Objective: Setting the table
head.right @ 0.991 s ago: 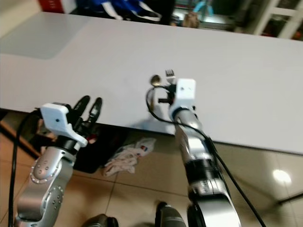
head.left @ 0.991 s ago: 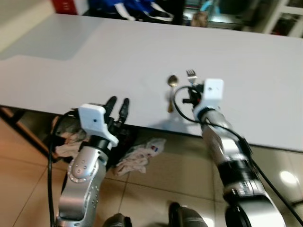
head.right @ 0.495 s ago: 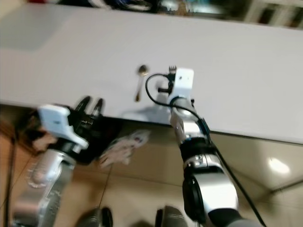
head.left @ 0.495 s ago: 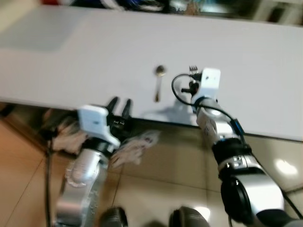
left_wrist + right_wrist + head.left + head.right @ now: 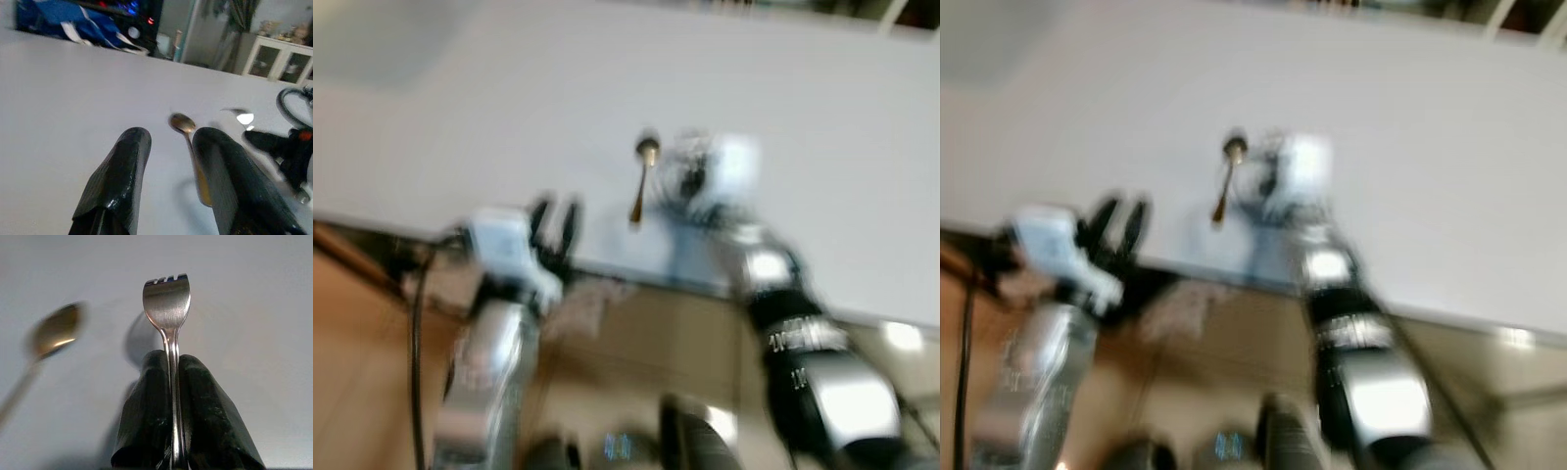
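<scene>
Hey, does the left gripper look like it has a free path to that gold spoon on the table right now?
Probably yes. The left gripper is open and pointed at the spoon, which lies flat on the bare white table just ahead. The right gripper, shut on the fork, sits beside it.

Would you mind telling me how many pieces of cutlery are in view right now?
2. A gold spoon lies on the white table, and a silver fork is clamped in the right gripper just beside it.
</scene>
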